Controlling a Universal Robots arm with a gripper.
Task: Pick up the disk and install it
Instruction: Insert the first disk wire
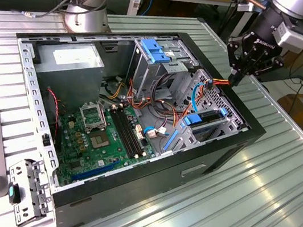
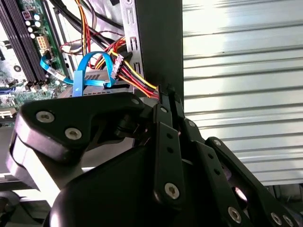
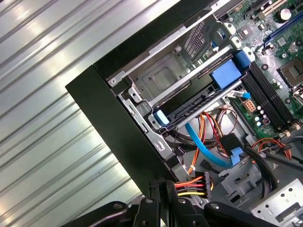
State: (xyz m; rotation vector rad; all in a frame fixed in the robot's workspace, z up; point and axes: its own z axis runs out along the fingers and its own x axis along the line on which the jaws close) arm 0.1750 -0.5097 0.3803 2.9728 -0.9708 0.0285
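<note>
**Exterior view.** An open computer case [image 1: 223,153] lies on its side on a ribbed metal table [image 1: 257,211], with the motherboard [image 1: 102,134] exposed. The disk [image 1: 213,117] sits in the drive bay at the corner of the case towards the exterior view's right, and its blue bracket [image 1: 193,120] faces the interior. The gripper [image 1: 235,79] hangs over the case rim, above and well apart from the disk. Its fingertips meet a wire bundle [image 1: 218,82] of red, yellow and black leads.

**Second wrist view.** The gripper [image 2: 165,92] has its jaws drawn almost together, and the wire bundle [image 2: 135,78] runs into the narrow gap between them. The bundle's connector lies just beyond the tips. A flat blue data cable [image 2: 87,68] loops beside the bundle. The black case wall [image 2: 158,42] separates the interior from the table [image 2: 236,71].

**First wrist view.** The disk [image 3: 199,100] appears edge-on as a dark slab seated in the metal drive cage [image 3: 161,75], with the bracket [image 3: 225,75] capping the end nearer the motherboard [image 3: 274,56]. The gripper [image 3: 161,185] is closed on the wire bundle [image 3: 189,185] just behind the connector. The blue data cable [image 3: 203,146] hangs between the disk and the gripper.
</note>
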